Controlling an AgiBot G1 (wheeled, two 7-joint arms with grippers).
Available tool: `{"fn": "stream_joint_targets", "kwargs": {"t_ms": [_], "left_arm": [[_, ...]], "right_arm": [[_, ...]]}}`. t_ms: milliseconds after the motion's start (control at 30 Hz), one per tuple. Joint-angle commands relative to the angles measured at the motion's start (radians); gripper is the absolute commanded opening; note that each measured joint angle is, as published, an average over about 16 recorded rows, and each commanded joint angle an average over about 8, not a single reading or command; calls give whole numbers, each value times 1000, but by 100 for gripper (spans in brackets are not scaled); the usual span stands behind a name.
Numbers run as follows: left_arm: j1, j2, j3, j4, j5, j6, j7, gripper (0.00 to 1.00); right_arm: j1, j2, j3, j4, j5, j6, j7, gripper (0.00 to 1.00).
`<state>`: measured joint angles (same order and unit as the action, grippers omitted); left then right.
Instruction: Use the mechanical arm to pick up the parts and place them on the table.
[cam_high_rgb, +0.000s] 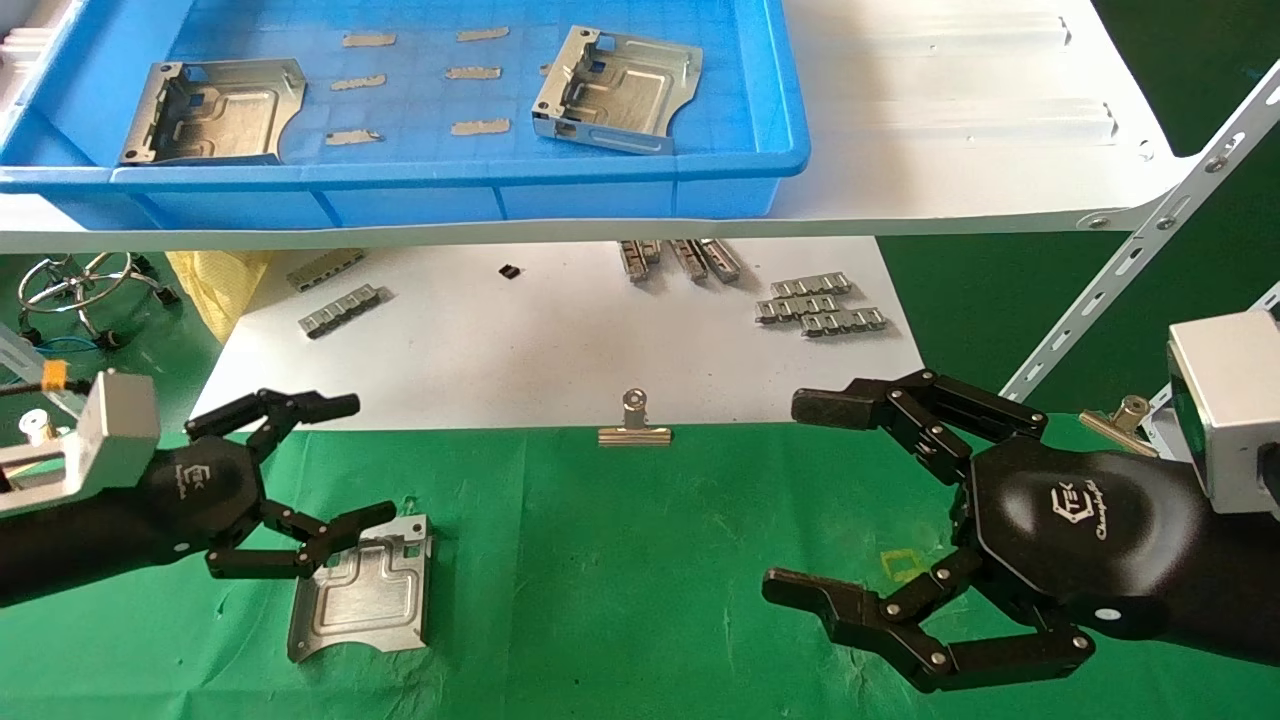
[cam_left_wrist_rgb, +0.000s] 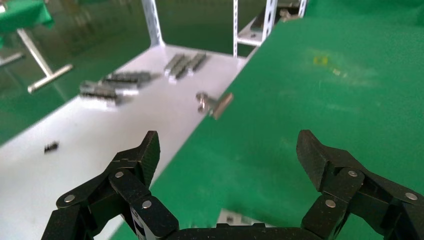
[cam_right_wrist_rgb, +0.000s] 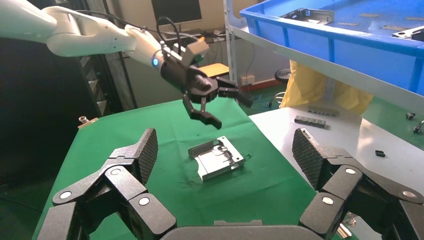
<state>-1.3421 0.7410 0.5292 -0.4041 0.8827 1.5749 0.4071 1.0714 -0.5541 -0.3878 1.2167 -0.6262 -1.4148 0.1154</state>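
Note:
One silver part lies flat on the green table at the front left. My left gripper is open and empty. It hovers well above the part's far edge, and the right wrist view shows a gap between the left gripper and the part. In the left wrist view my left gripper is spread wide, with a sliver of the part below the palm. My right gripper is open and empty over the table's right side; it also shows in its own wrist view. Two more parts lie in the blue bin.
The bin stands on a white shelf board above a white board holding ribbed silver strips. Small grey slips lie in the bin. A binder clip holds the cloth's far edge. A slotted metal strut slants at the right.

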Motion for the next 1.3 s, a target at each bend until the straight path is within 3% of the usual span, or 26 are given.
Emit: {"fn": "stream_joint_targets", "kwargs": {"t_ms": [33, 1300], "left_arm": [[12, -6, -11, -40, -7, -4, -27, 100], [243, -118, -227, -800, -138, -72, -540, 100]], "right_arm": [[0, 0, 0, 0, 0, 0, 0, 100], [0, 0, 0, 0, 0, 0, 0, 100]]}}
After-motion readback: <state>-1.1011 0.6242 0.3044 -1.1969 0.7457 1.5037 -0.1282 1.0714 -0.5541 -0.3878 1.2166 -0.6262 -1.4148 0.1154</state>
